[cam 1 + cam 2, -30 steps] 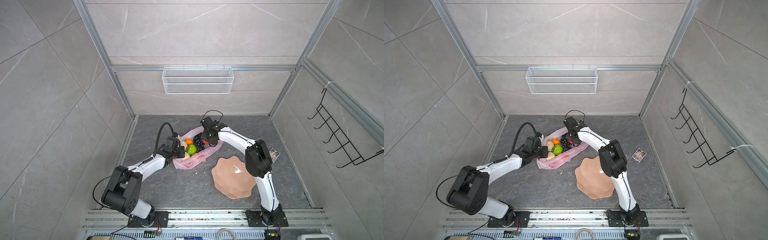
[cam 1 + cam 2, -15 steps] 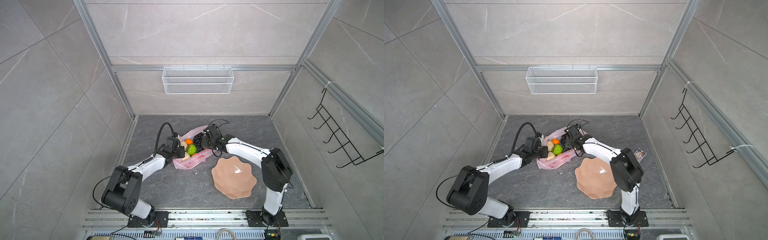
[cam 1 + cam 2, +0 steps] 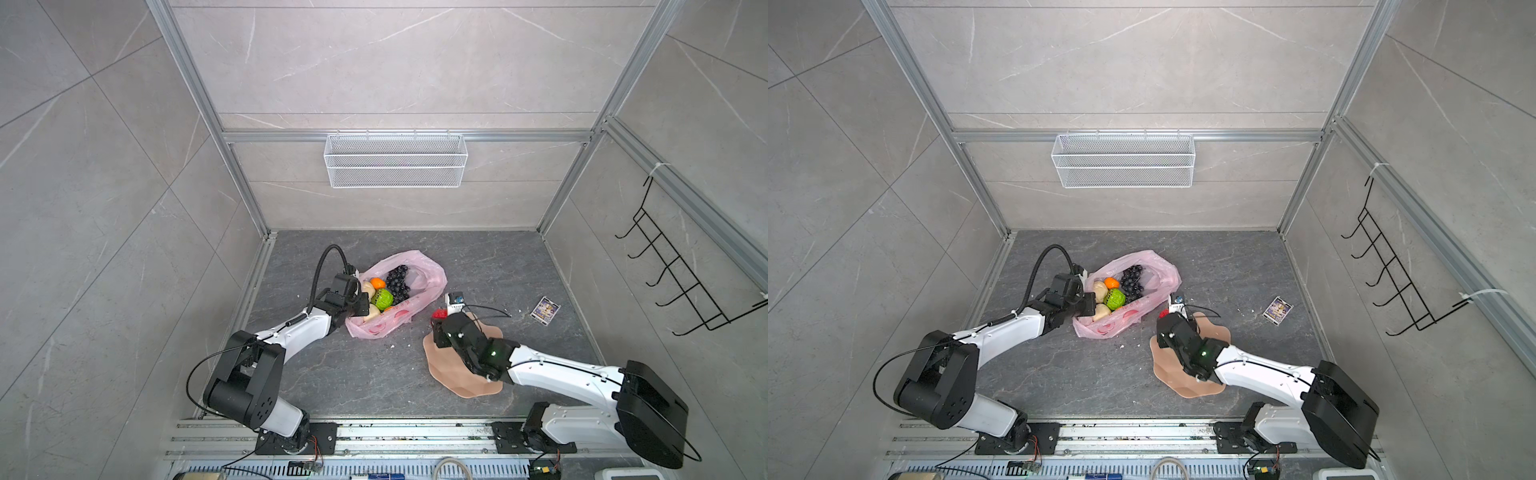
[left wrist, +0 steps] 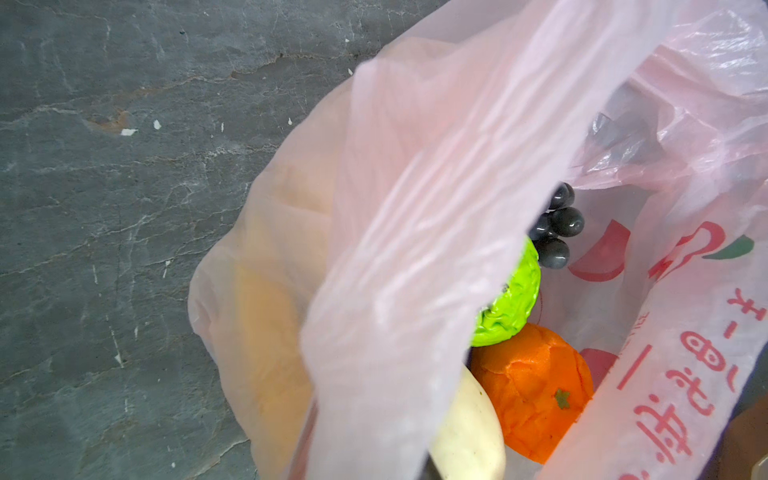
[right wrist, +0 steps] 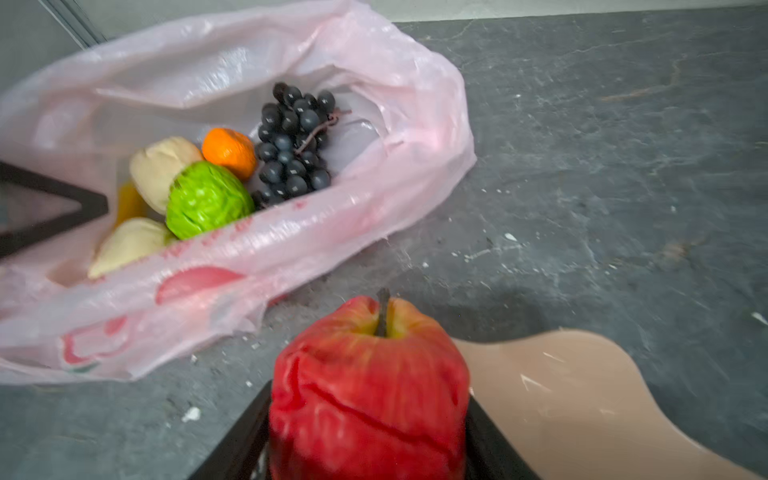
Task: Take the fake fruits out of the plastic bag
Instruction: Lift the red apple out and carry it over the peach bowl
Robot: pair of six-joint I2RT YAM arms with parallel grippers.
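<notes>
In both top views the plastic bag (image 3: pixel 428 272) lies open on the grey table (image 3: pixel 478 257), left of the middle. Inside it are grapes (image 3: pixel 397 279), an orange (image 3: pixel 377 283), a green fruit (image 3: pixel 382 298) and two beige fruits (image 3: pixel 368 287). The left gripper (image 3: pixel 362 306) sits at the bag's near left rim, its jaws together on the thin plastic. The right gripper (image 3: pixel 436 322) is outside the bag, over the far left edge of the peach dish (image 3: pixel 457 380). A red apple (image 3: pixel 437 314) shows at its tip, between bag and dish. A small card (image 3: pixel 545 308) lies well off to the right.

In the left wrist view the bag's pink film (image 4: pixel 415 208) stretches across most of the picture. Past its edge a few grapes (image 4: pixel 559 232), the green fruit (image 4: pixel 509 303), an orange (image 4: pixel 532 386) and a pale fruit (image 4: pixel 469 432) lie packed together inside the bag. The gripper's own fingers do not show here.

In the right wrist view the apple (image 5: pixel 370 374) sits stem up, clamped between the two black fingers (image 5: pixel 245 436) of the right gripper (image 5: pixel 370 419). Behind it the bag (image 5: pixel 374 83) gapes open with the other fruits in it. The dish's rim (image 5: pixel 582 395) lies just beside the apple.
</notes>
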